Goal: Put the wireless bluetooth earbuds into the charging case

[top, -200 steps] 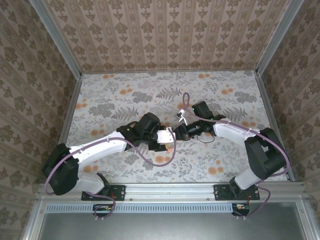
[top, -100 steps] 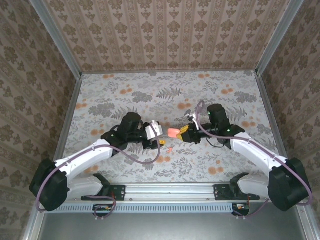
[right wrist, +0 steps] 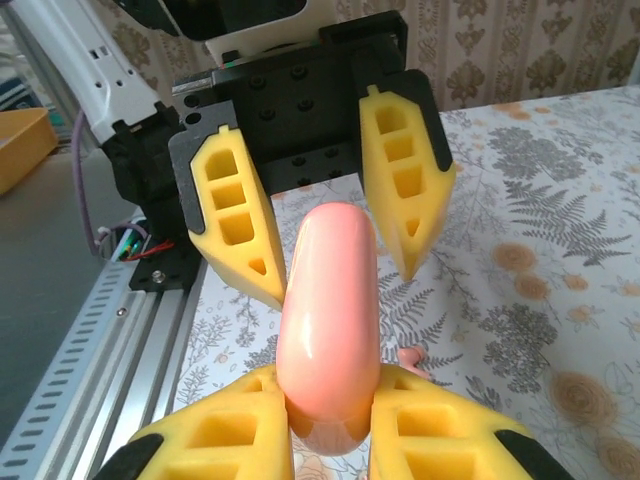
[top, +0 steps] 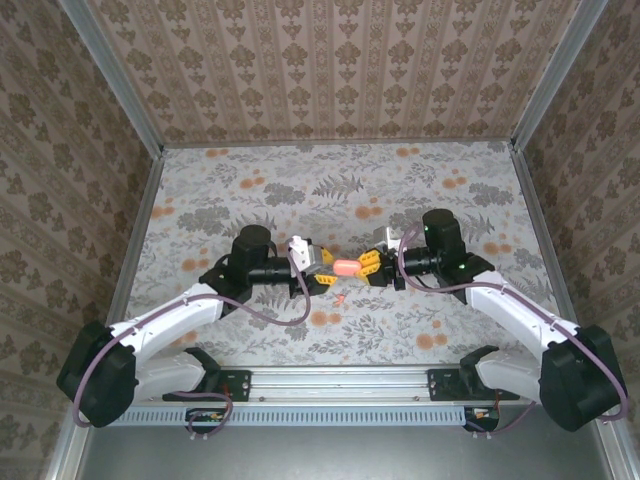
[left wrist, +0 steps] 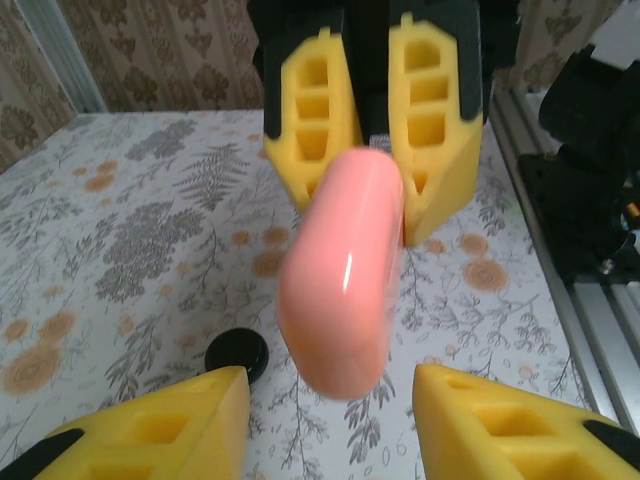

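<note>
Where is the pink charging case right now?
In the top view the charging case is mid-table, clamped in the right pincer, with its free end between the open fingers of the left pincer.

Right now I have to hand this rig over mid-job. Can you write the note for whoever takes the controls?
Right gripper: shut on the charging case, holding it by one end above the table.
Left gripper: open, fingers either side of the case's free end, not touching it.
Case: between the two grippers, mid-table; lid looks closed.
Black disc: on the table beneath, not part of the job.
Done: case lifted and presented to the left arm.
Left: open the lid, seat both earbuds.
</note>
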`<control>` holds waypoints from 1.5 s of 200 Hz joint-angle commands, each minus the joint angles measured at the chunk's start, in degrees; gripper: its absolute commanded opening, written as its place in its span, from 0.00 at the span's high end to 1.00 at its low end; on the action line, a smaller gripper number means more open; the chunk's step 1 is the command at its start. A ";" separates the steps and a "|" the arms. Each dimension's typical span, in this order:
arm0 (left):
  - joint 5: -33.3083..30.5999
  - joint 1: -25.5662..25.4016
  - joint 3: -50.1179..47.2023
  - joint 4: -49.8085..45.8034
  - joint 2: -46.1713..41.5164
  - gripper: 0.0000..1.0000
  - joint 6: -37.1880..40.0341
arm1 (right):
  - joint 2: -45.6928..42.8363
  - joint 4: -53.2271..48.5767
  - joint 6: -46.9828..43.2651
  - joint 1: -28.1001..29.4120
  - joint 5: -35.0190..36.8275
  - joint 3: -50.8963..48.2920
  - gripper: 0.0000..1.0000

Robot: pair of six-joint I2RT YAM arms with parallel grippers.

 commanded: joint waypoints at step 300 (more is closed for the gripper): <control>8.25 -0.61 2.78 -0.64 0.34 0.80 -0.45 | 5.13 -1.38 -2.41 -0.27 -8.93 4.56 0.76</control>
